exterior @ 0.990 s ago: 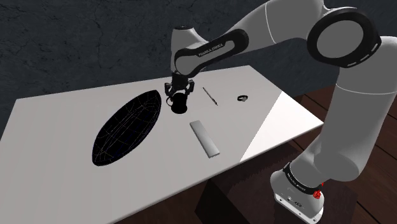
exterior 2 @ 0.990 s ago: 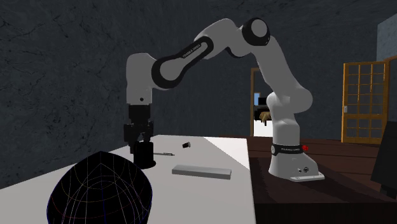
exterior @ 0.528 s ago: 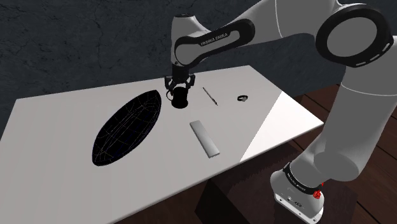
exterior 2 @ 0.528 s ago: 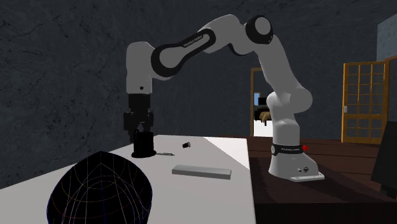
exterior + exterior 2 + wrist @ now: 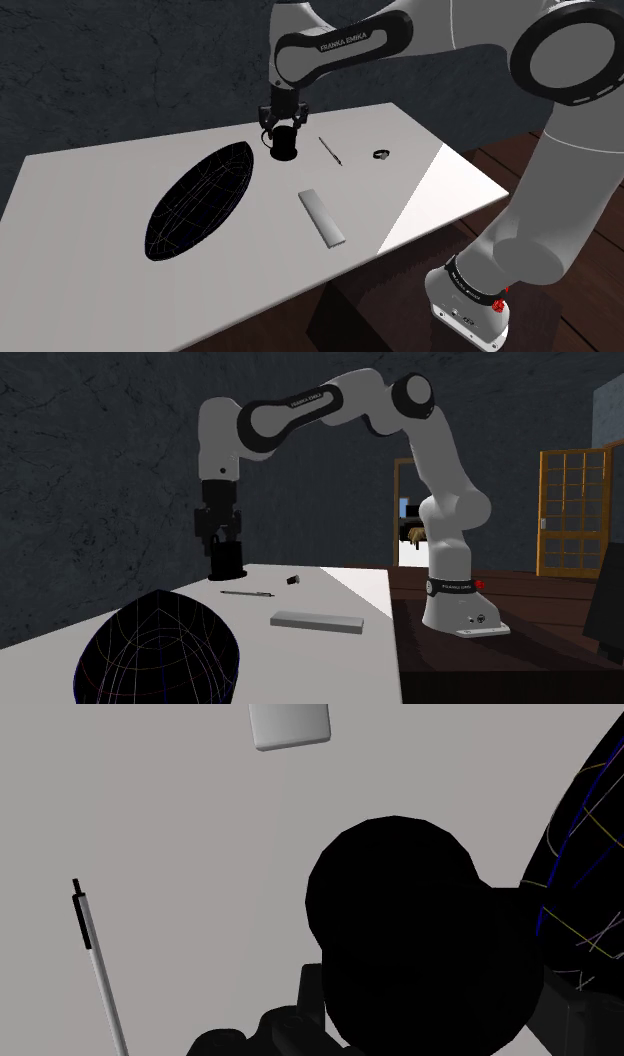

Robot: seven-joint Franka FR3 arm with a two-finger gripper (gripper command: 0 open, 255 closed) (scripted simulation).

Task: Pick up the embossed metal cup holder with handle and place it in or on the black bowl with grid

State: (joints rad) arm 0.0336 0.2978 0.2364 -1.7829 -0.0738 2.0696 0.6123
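Black two-finger gripper (image 5: 283, 134) is clamped on the black cylindrical cup holder with handle (image 5: 286, 150), held just above the white table (image 5: 90, 190) near its far edge. Black oval bowl with coloured grid lines (image 5: 200, 198) lies mid-table beside it. Thin grey pen (image 5: 331, 151) and flat grey bar (image 5: 322, 217) lie nearby.

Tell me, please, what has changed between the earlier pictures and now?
The gripper, shut on the black cup holder, has raised it straight up off the white table, where it stood a second ago. The black bowl, pen, grey bar and small dark piece lie as before.
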